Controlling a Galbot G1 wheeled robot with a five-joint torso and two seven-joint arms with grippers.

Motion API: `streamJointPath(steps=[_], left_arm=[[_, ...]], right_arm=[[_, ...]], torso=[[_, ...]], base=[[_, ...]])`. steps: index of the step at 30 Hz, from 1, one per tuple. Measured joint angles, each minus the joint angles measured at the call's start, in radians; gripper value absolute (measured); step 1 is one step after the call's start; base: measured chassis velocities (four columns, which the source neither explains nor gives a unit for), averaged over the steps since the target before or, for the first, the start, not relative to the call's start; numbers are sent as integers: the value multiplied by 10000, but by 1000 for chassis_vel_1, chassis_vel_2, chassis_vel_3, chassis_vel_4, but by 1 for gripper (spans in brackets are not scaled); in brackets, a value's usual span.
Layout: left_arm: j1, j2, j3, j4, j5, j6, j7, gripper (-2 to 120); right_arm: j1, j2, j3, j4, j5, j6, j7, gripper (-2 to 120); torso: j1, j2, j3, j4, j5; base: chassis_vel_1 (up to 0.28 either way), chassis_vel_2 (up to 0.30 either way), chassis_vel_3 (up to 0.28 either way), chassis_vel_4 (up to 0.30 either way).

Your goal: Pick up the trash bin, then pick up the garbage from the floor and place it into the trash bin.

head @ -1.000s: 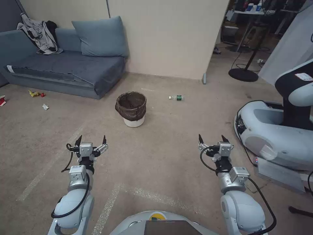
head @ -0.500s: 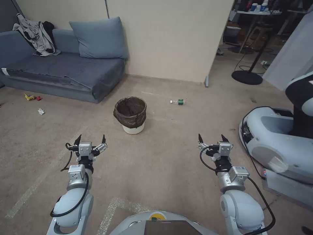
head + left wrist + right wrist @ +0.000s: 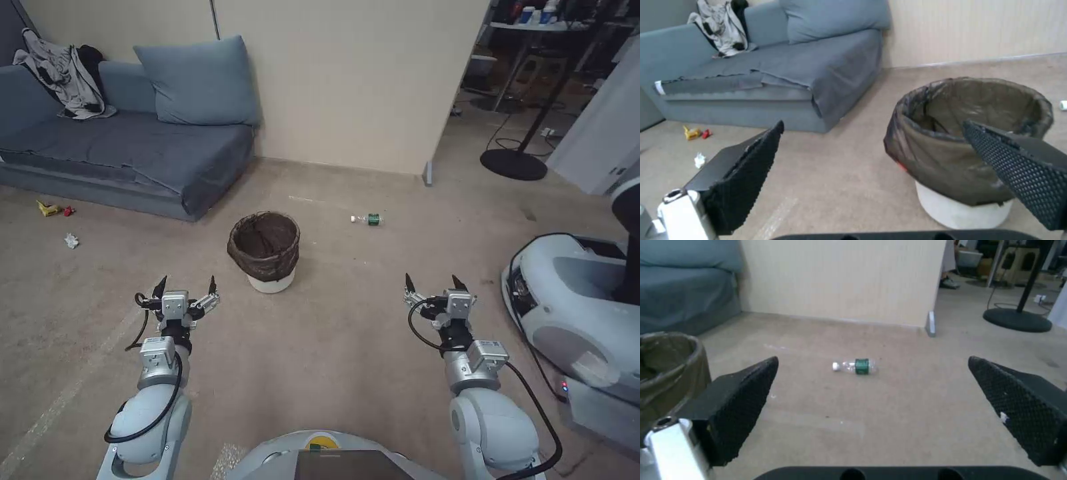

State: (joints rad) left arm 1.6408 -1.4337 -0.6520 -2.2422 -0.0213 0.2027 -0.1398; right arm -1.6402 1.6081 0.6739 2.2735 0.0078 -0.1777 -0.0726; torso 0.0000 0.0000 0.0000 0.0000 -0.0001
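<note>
The trash bin (image 3: 265, 250), a small white bucket with a dark bag folded over its rim, stands upright on the beige carpet floor (image 3: 333, 347) ahead of me. It is a little beyond and to the right of my left gripper (image 3: 186, 287), which hangs open and empty above the carpet. The left wrist view shows the trash bin (image 3: 969, 146) close, partly behind one fingertip of the left gripper (image 3: 873, 124). My right gripper (image 3: 433, 283) is open and empty too. Garbage lies about: a clear bottle with a green label (image 3: 367, 219) (image 3: 855, 366) beyond the right gripper (image 3: 872, 358), a yellow wrapper (image 3: 47, 209) and a white tissue (image 3: 71, 241) far left.
A blue-grey sofa (image 3: 133, 147) with a clothes heap (image 3: 63, 73) stands at the back left against a cream wall (image 3: 347, 87). Another robot's white base (image 3: 580, 300) with cables sits at the right. A round black stand foot (image 3: 513, 163) is behind it.
The whole picture has shifted: the bin and bottle now sit lower and nearer, and the other robot's base lies farther right. Both arms hold the same pose, grippers still open.
</note>
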Motion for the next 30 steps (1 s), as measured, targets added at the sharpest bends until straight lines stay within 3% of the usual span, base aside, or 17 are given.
streamJointPath(steps=[30], left_arm=[[16, -11, -13, 25, -20, -57, -1, 100]], right_arm=[[-45, 0, 2, -48, -77, 165, -1, 100]], torso=[[0, -1, 0, -2, 0]], base=[[-145, 144, 146, -144]])
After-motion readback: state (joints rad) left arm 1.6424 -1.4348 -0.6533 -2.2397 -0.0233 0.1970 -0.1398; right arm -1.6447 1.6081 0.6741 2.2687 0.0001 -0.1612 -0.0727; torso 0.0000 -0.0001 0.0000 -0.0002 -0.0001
